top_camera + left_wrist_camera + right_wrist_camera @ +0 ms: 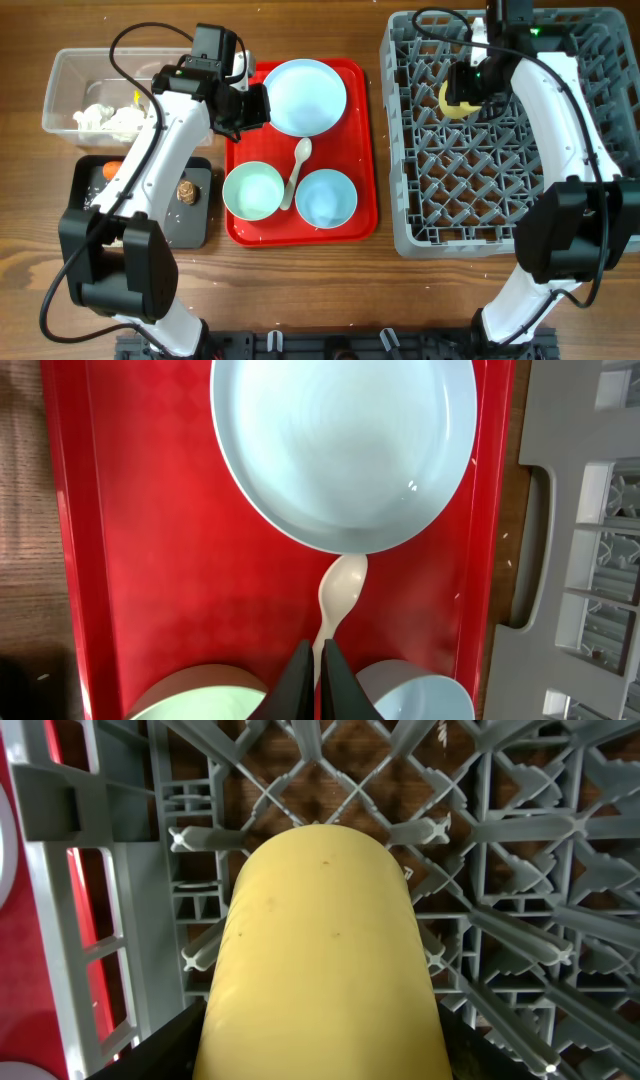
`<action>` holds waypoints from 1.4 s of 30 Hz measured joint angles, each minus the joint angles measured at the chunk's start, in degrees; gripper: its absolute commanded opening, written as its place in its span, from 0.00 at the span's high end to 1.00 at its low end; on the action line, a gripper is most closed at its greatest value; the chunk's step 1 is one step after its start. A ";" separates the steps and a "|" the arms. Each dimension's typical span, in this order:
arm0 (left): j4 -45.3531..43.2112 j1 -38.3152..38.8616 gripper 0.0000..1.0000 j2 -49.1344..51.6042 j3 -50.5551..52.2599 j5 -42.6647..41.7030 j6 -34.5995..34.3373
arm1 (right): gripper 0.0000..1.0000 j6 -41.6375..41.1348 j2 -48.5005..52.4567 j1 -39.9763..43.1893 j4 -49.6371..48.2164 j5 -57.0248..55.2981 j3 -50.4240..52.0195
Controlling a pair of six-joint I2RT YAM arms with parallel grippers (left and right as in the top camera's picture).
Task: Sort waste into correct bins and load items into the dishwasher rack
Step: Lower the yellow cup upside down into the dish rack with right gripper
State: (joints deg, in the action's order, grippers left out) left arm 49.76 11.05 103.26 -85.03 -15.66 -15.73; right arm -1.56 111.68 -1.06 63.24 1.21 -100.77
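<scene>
Over the dishwasher rack (405,215), near the side that faces the red tray (366,150), the small yellow cup (320,940) is clenched in the right claw (463,88). A dark finger presses on each flank of the cup. The right wrist view shows the cup's smooth wall above grey lattice and upright pegs; whether it touches the rack I cannot tell.

On the red tray beside the rack lie the remaining dishes. The round light-blue plate (303,96) sits at the far end. The pale green bowl (252,190) and the light-blue bowl (326,196) sit side by side at the near end. The white plastic spoon (340,588) lies between the two bowls, its bowl end just at the plate's rim.

The left claw (319,665) hangs above the tray near the plate's edge, its fingers closed together on nothing, with the spoon's handle below them.

Further out on the worktop, the clear tub (62,80) holds crumpled white tissues (105,118). The black tray (198,228) in front of it carries the small brown lump (186,190) and the orange carrot (112,170), which is partly hidden by the left arm.
</scene>
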 measured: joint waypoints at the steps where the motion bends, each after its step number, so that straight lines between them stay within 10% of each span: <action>1: 0.00 0.00 0.96 0.00 0.00 -0.02 0.00 | 0.82 0.00 0.00 0.00 -0.13 0.00 0.15; 31: 0.63 0.00 0.95 0.00 0.00 1.31 0.00 | 0.75 0.83 0.02 0.00 -5.70 0.00 5.88; 36: 0.61 0.00 0.94 0.00 0.00 1.33 0.00 | 0.33 0.85 0.02 0.00 -6.16 0.00 6.16; 42: 0.17 0.00 0.93 0.00 0.00 1.51 0.00 | 0.13 1.44 0.02 0.00 -6.29 0.02 6.25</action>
State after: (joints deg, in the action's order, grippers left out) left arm 49.93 11.05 103.26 -85.03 -14.15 -15.73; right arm -0.12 111.70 -1.06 56.95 1.23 -94.52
